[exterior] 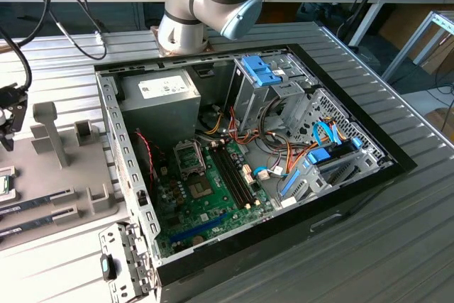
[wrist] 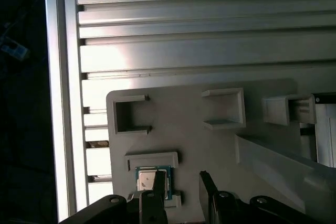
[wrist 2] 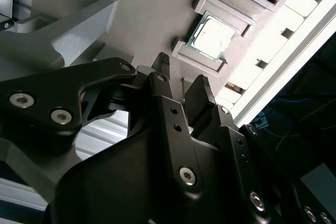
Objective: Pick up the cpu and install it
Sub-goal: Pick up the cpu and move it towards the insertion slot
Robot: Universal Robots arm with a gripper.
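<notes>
Hanging open and empty above a grey tray (wrist: pixel 178 108): pincer (wrist 2: pixel 184 72), two black fingers (wrist 2: pixel 164 64) spread apart, nothing gripped between them. Lying just beyond the fingertips, untouched by them: cpu (wrist 2: pixel 212 36), flat, silver top up, thin green rim showing, seated in a shallow holder (wrist 2: pixel 223 13) between two raised grey ledges. Seen in the first wrist view with one finger crossing in front of part of the chip. Placed near the tray's edge, close beside the pale rail of the ribbed metal surface (wrist: pixel 210 56).

Standing elsewhere on the tray: square brackets (wrist: pixel 226 108) and a tall slanted post (wrist 2: pixel 79 30). Resting on the same tray, towards the exterior view's left: two long memory sticks (exterior: pixel 42 196), side by side.

Sitting well apart from the pincer, in the middle of the exterior view: open computer case (exterior: pixel 340 204), green board (exterior: pixel 206 207) on its floor, silver socket frame (exterior: pixel 190 160) on that board, grey power-supply box (exterior: pixel 159 94) in the corner nearest the arm's base (exterior: pixel 183 37).
</notes>
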